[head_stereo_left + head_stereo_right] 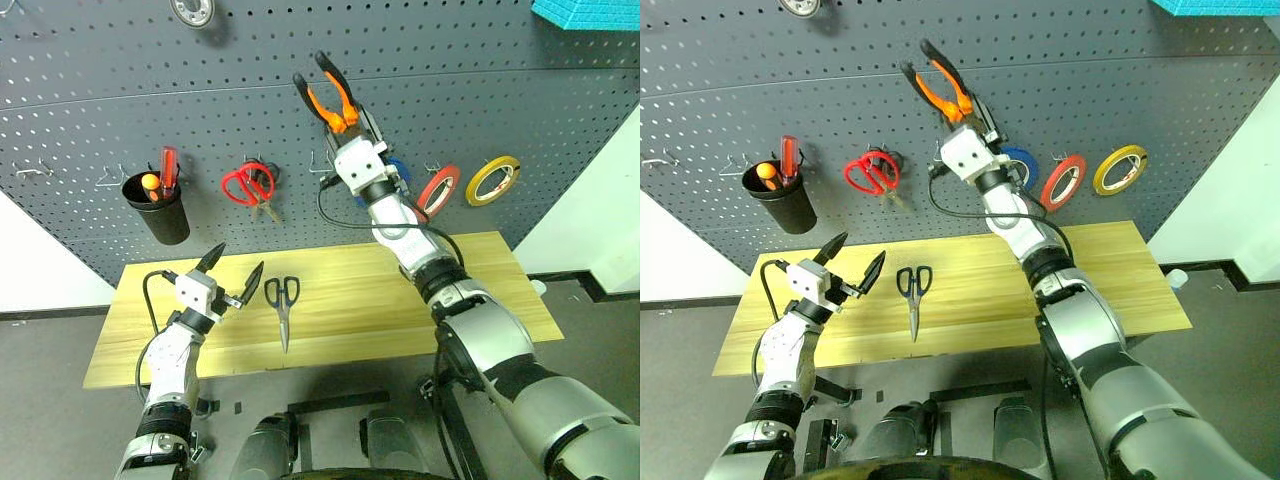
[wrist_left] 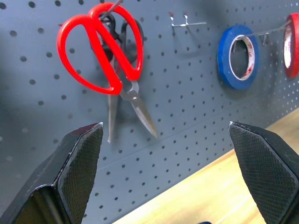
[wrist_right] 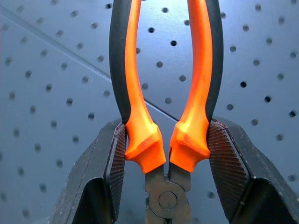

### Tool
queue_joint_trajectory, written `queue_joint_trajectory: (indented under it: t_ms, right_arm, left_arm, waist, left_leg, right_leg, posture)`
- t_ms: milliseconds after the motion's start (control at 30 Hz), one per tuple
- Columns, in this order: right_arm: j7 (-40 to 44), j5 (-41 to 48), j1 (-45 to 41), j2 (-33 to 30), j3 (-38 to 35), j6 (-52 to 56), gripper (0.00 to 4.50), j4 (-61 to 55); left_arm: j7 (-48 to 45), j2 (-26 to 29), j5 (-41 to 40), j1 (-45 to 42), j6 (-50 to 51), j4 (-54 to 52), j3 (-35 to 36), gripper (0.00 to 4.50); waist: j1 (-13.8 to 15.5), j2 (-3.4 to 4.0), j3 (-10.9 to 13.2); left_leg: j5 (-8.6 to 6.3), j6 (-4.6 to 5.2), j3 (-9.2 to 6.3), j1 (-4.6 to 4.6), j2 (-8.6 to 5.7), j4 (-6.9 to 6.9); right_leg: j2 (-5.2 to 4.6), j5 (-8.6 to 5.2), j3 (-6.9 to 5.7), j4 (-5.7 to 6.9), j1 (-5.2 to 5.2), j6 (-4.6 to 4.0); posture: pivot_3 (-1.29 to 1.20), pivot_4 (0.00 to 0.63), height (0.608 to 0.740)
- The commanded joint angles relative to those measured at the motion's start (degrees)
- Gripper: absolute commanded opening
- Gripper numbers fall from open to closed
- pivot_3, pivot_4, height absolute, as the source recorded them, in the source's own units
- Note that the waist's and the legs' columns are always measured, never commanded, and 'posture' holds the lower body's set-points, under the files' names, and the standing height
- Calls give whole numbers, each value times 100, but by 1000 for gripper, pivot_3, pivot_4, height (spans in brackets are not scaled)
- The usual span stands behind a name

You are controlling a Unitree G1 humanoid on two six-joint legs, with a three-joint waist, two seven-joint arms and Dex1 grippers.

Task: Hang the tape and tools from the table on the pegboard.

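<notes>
Hanging step: right gripper (image 1: pixel 345 120) pinches the pliers (image 1: pixel 327 92) at upper centre, handles up against the pegboard (image 1: pixel 500 80). Next: seat a handle on a free hook. Left gripper (image 1: pixel 232 275) spread, empty.

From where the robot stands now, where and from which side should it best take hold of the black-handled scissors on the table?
Probably at the shut blades just below the pivot, from above. The black-handled scissors lie flat on the table, handle loops toward the pegboard, tip toward the robot. That would leave the loops free for a hook. The open left tool hovers just beside them.
</notes>
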Motion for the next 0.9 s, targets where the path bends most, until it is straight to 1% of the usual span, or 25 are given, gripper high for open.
queue_joint_trajectory:
  t_ms: [33,200,367,833,900]
  right_arm:
    - [513,721,-477,343,-482,185,2181,249]
    - [994,1152,-728,688,-832,489,2181,581]
    - [1039,1099,-757,804,-851,517,2181,782]
    - [1130,1086,-741,840,-898,716,2181,1007]
    - [1342,1160,-751,836,-946,843,2908,1061]
  left_arm:
    - [79,93,-3,147,90,-410,-25,4500]
    - [153,94,21,334,214,-619,-33,4500]
    - [203,129,10,424,282,-748,-30,4500]
    - [251,142,-2,478,331,-830,-61,4500]
    - [255,144,-3,469,332,-826,-69,4500]
  waist:
    - [7,1,35]
    - [33,1,104]
    - [158,2,114]
    - [161,2,116]
    - [161,1,116]
  left_leg:
    - [0,0,1,0,1,-3]
    - [0,0,2,-2,2,-28]
    - [4,-5,5,-2,5,-59]
    - [4,-6,4,-2,6,-68]
    - [5,-7,3,-2,6,-68]
  right_leg:
    - [0,0,1,2,-7,-1]
    - [0,-2,4,4,-23,-6]
    - [2,-10,7,8,-36,-21]
    - [4,-15,6,13,-38,-29]
    - [4,-15,7,14,-39,-29]
  posture:
    - [-7,139,725]
    - [5,145,725]
    - [22,145,725]
    - [26,140,725]
    - [28,140,725]
